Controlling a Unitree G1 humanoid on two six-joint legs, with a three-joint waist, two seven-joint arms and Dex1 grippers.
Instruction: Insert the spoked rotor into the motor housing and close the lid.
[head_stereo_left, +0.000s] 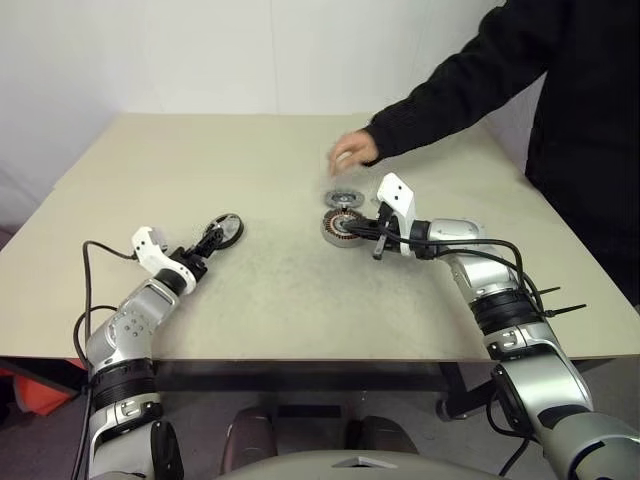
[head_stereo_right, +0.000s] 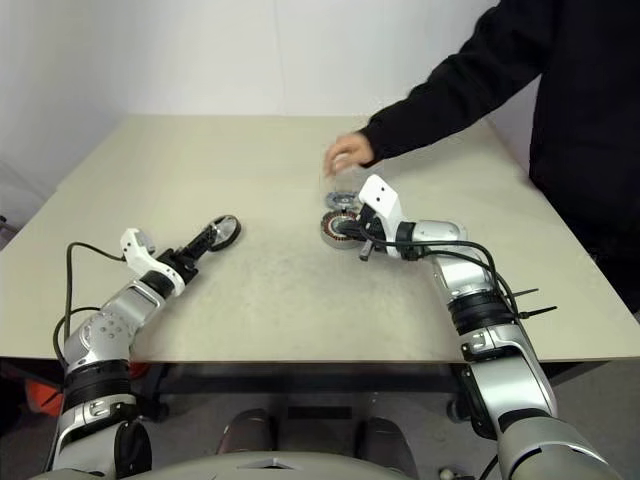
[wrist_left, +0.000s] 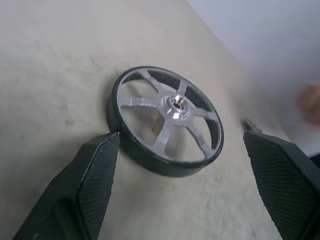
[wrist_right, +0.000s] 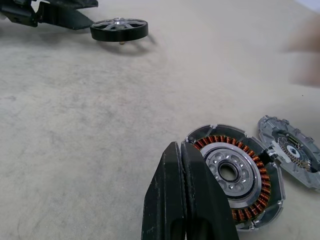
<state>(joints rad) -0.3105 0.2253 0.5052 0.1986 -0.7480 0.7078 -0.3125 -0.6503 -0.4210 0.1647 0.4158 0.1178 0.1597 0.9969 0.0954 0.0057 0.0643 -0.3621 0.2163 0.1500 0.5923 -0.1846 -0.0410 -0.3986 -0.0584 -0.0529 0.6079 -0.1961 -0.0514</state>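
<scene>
At twelve o'clock of my left hand (wrist_left: 175, 190), between its open fingers, the spoked rotor (wrist_left: 165, 121) lies flat on the tabletop (head_stereo_left: 270, 290); my shut right hand (wrist_right: 187, 200) hovers over the motor housing (wrist_right: 235, 175).

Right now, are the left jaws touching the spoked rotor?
Cannot tell. In the left wrist view the open left gripper straddles the spoked rotor; one finger's tip meets its rim in the picture, the other is clearly apart.
</scene>
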